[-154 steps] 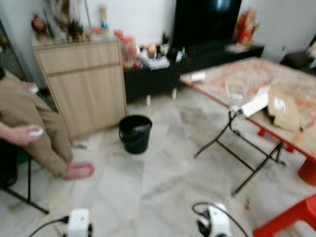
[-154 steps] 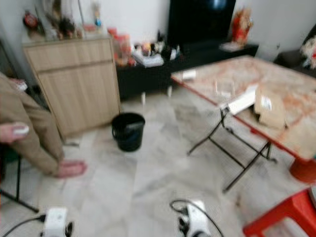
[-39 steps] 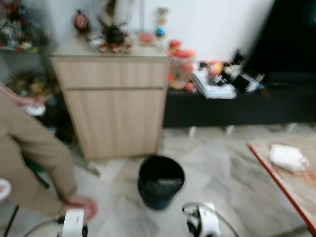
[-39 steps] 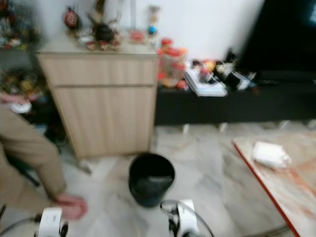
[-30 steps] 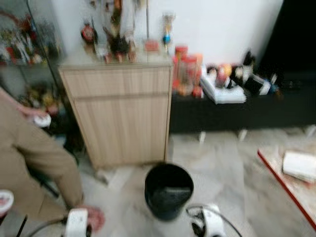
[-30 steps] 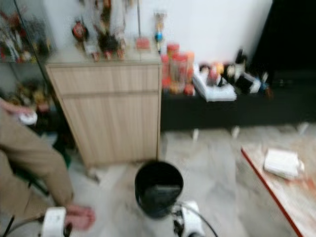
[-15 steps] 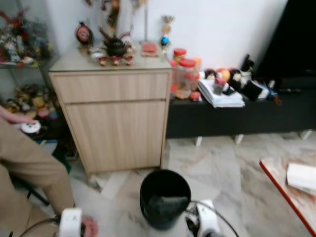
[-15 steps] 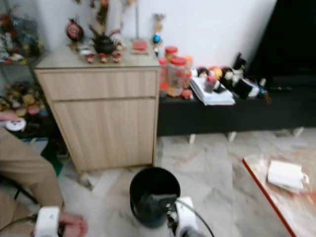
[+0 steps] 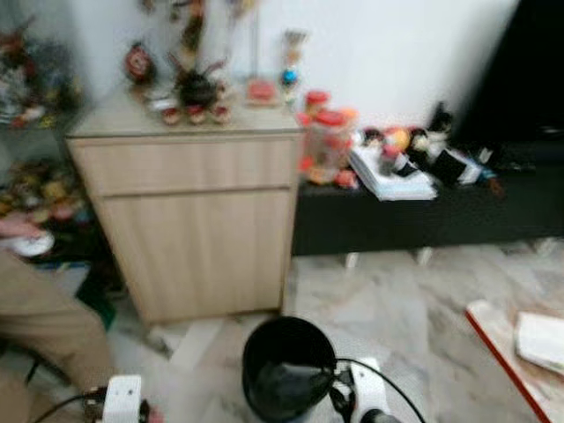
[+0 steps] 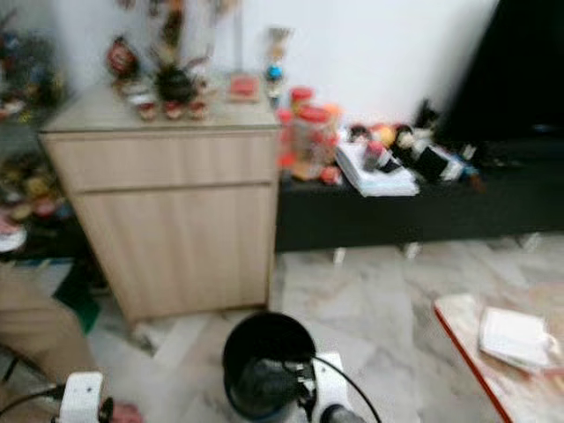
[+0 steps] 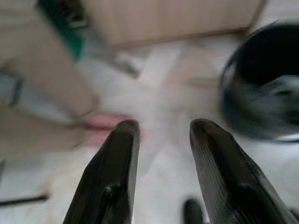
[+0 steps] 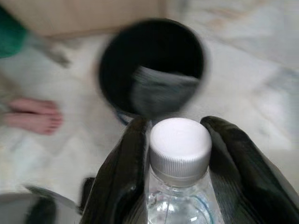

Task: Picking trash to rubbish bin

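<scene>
A black rubbish bin (image 9: 289, 368) stands on the marble floor in front of a wooden cabinet, with something grey lying inside it. In the right wrist view my right gripper (image 12: 180, 161) is shut on a clear plastic bottle (image 12: 180, 147) with a white cap, held just short of the bin (image 12: 152, 65). My right wrist (image 9: 366, 401) sits low beside the bin's right side. My left gripper (image 11: 163, 126) is open with nothing between its fingers, hanging over the floor to the left of the bin (image 11: 266, 79).
A person in beige trousers (image 9: 40, 326) sits at the left, with a bare foot (image 12: 32, 112) on the floor near the bin. The wooden cabinet (image 9: 194, 220) and a low black bench (image 9: 423, 220) stand behind. A red-edged table (image 9: 520, 352) juts in at the right.
The camera has moved closer to the bin and cabinet, so the bin now sits lower in view beside my right wrist. The person's foot has slipped mostly out of the head views.
</scene>
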Tool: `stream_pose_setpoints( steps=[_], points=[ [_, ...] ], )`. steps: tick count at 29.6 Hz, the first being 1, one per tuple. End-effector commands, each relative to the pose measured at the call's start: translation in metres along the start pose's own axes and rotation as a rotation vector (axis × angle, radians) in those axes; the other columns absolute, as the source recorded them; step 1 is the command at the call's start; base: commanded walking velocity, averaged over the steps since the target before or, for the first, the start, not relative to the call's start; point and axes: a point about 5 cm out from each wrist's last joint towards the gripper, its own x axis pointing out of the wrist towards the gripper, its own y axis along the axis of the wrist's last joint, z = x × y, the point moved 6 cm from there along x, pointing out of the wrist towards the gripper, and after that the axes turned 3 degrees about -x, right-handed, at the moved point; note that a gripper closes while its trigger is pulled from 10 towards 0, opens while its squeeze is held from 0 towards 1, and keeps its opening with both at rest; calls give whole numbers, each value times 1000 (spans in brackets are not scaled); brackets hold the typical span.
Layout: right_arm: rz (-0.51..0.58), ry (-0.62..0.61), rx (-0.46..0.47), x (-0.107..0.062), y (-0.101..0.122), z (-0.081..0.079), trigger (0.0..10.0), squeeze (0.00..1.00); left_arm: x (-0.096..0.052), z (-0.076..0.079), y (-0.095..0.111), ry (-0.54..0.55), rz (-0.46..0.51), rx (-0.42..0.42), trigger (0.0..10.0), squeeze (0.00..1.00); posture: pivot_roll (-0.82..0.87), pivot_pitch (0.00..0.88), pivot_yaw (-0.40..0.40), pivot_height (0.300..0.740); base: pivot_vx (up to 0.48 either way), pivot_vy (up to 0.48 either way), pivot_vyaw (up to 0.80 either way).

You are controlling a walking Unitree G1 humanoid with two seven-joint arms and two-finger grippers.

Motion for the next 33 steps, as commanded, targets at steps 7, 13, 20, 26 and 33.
stream_pose_setpoints(
  steps=[7, 13, 20, 26, 33],
  points=[
    [43, 16, 15, 4, 16, -8, 10000, 0, -1, -15, -2, 29, -11, 15, 10000, 0, 79, 33, -64, 740, 349, 0, 0],
    [49, 9, 3, 4, 17, -7, 10000, 0, -1, -14, -2, 33, -12, 9, 10000, 0, 78, 43, -70, 740, 350, 0, 267],
    [47, 8, 2, 4, 18, -6, 10000, 0, -1, -14, -3, 33, -13, 6, 10000, 0, 76, 44, -74, 740, 351, 0, 0],
    [59, 30, -17, 5, 21, -10, 10000, 0, -1, -13, -3, 33, -12, 3, 10000, 0, 75, 46, -75, 740, 351, 0, 0],
    [63, 34, -3, 5, 23, -11, 10000, 0, -1, -11, -2, 34, -7, -1, 10000, 0, 77, 46, -78, 740, 346, 0, 457]
  ],
)
